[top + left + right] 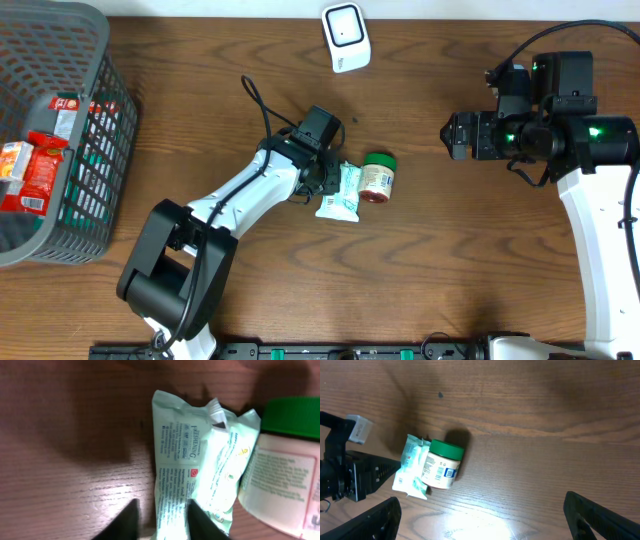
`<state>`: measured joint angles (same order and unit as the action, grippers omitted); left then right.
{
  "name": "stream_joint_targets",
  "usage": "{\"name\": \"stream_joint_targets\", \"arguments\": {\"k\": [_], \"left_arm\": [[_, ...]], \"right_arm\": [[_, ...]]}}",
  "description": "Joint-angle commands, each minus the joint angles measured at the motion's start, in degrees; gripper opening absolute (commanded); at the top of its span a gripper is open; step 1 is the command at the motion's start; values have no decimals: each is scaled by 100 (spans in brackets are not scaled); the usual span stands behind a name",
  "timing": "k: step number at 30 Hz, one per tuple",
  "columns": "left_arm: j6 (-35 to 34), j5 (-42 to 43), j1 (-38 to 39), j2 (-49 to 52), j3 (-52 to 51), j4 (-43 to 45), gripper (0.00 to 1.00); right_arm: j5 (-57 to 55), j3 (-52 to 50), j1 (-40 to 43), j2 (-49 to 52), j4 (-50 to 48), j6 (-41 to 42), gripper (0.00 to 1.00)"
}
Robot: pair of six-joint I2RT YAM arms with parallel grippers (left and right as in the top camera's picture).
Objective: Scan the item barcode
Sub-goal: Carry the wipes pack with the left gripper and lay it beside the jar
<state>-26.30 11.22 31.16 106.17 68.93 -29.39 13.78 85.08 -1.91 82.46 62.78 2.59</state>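
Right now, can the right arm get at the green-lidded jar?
Probably yes. The right hand is open, and only bare table lies between it and the jar. The packet and left hand sit on the jar's far side, so they shouldn't block it.

The table [420,280] is lit evenly from above in the overhead view, and everything there is rendered sharply. Only soft shadows are cast beside the left arm [235,195], and small green lamps are seen glowing on the right arm [590,130]. In the left wrist view the packet [195,465] is shown slightly blurred, its fine print hardly readable. The fingers [127,522] are reduced to dark, unfocused shapes, and heavy shadow is spread over the wood at the top and left. In the right wrist view a white glare patch is burnt into the table at the bottom edge, and a short dark shadow is thrown beyond the jar [442,465].
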Motion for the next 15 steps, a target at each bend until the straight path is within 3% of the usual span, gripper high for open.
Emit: {"name": "stream_joint_targets", "arguments": {"k": [1, 3, 15], "left_arm": [[101, -101, 98, -153, 59, -50, 20], [101, -105, 177, -136, -42, -33, 14], [103, -190, 317, 205, -122, -17, 14]], "right_arm": [[66, 63, 37, 7, 4, 55, 99], [66, 63, 37, 7, 4, 55, 99], [66, 63, 37, 7, 4, 57, 99]]}}
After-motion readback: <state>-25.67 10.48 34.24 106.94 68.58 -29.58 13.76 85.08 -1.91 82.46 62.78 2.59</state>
